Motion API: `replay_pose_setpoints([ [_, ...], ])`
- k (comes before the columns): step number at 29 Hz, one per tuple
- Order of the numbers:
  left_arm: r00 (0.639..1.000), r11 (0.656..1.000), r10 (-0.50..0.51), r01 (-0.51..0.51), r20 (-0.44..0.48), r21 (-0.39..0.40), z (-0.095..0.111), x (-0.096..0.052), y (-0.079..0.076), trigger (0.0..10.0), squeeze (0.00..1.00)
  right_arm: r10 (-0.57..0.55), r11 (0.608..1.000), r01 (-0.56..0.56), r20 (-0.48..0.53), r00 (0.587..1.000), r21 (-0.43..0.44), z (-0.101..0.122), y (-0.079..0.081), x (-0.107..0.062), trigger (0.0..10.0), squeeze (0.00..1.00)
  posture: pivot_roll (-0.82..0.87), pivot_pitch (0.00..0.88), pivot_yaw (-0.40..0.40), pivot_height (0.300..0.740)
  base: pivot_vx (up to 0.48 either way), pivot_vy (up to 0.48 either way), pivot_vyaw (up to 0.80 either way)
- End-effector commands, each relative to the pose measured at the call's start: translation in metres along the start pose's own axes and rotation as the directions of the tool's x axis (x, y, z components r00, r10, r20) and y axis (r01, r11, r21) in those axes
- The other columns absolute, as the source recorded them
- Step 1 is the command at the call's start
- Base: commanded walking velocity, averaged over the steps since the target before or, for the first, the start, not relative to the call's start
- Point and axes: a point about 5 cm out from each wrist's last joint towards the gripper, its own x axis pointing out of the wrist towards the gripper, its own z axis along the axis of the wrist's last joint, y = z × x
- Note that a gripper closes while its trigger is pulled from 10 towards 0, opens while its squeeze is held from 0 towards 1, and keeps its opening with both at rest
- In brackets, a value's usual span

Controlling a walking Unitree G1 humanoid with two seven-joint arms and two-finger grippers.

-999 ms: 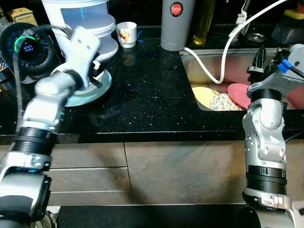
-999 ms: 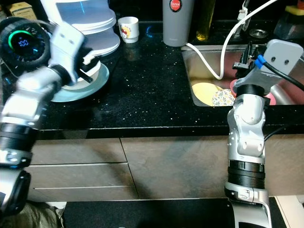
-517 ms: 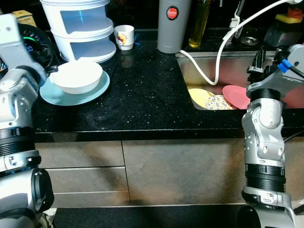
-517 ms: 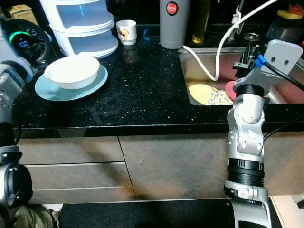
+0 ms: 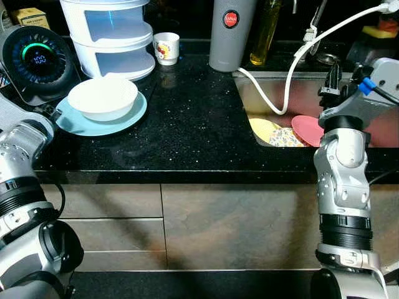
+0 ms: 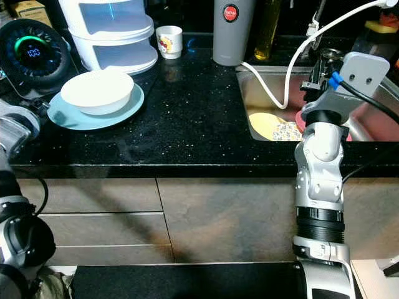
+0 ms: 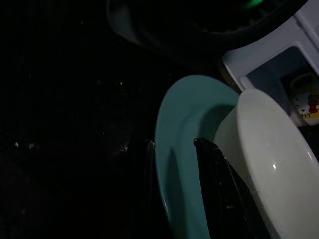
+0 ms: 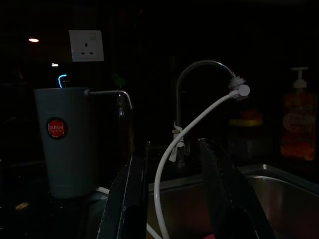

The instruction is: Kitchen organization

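Two dishes already sit stacked left of the sink [image 5: 374,93]: white bowl [image 5: 103,98] on the teal plate [image 5: 134,112], on the black counter [image 5: 187,131]. Three more lie inside the sink: yellow plate [image 5: 262,128], patterned plate [image 5: 288,134], pink plate [image 5: 308,128], overlapping on the basin floor.

Our left gripper [image 7: 174,164] is well left of the sink, low beside the teal plate. Fingers parted, empty; in the wrist view the plate rim sits between them. We can't tell if they touch it.

Our right gripper [image 8: 172,199] hangs over the sink's near edge, above the pink plate. Fingers spread, holding nothing, pointed across the sink towards the tap [image 8: 199,69].

We judge the next step as gripping and moving the teal plate with the bowl on it, left arm. Notes for any later pull from the sink, right arm:
- The white hose [image 5: 283,93] drops into the sink left of the right gripper. Keep the descent right of it, or we snag it.
- Pink plate lies on top and nearest the gripper, so take it first. It looks tilted over the patterned one, so its raised edge is probably the easiest rim to get a finger under.
- Flat plates in a basin are likely wet. Pinch well onto the rim and lift slowly.
- Clear the sink's front wall before swinging left towards the stack.
- Grey tumbler [image 5: 232,34] and small cup [image 5: 166,47] stand behind the counter's open middle. Keep the carry path in front of them.
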Motion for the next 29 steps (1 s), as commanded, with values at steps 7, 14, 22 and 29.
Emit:
replay_pose_setpoints([
  [7, 0.996, 0.995, 0.076, -0.079, -0.049, -0.064, -0.013, 0.002, 0.017, 10.0, 0.0, 0.013, 1.0, -0.013, 0.009, 1.0, -0.005, 0.002, -0.001, 0.002, 10.0, 0.0, 0.09, 0.068, -0.018, 0.74, 0.0, 0.0, 0.0],
  [14, 0.992, 0.986, 0.048, -0.066, -0.114, -0.155, -0.026, 0.006, 0.019, 10.0, 0.0, 0.181, 0.978, -0.171, -0.077, 0.98, 0.117, -0.005, 0.013, 0.001, 10.0, 0.0, 0.08, 0.069, -0.027, 0.74, 0.0, 0.0, 0.0],
  [22, 0.976, 0.974, -0.097, 0.053, -0.194, -0.218, -0.039, 0.014, 0.001, 8.5, 0.0, 0.448, 0.858, -0.373, -0.157, 0.88, 0.354, -0.012, 0.034, -0.015, 10.0, 0.0, 0.07, 0.068, -0.039, 0.74, 0.0, 0.0, 0.0],
  [29, 0.978, 0.961, -0.07, 0.014, -0.196, -0.277, -0.046, 0.018, 0.007, 0.0, 0.0, 0.44, 0.861, -0.361, -0.168, 0.882, 0.359, -0.011, 0.03, -0.016, 10.0, 0.0, 0.05, 0.069, -0.037, 0.74, 0.0, 0.0, 0.0],
])
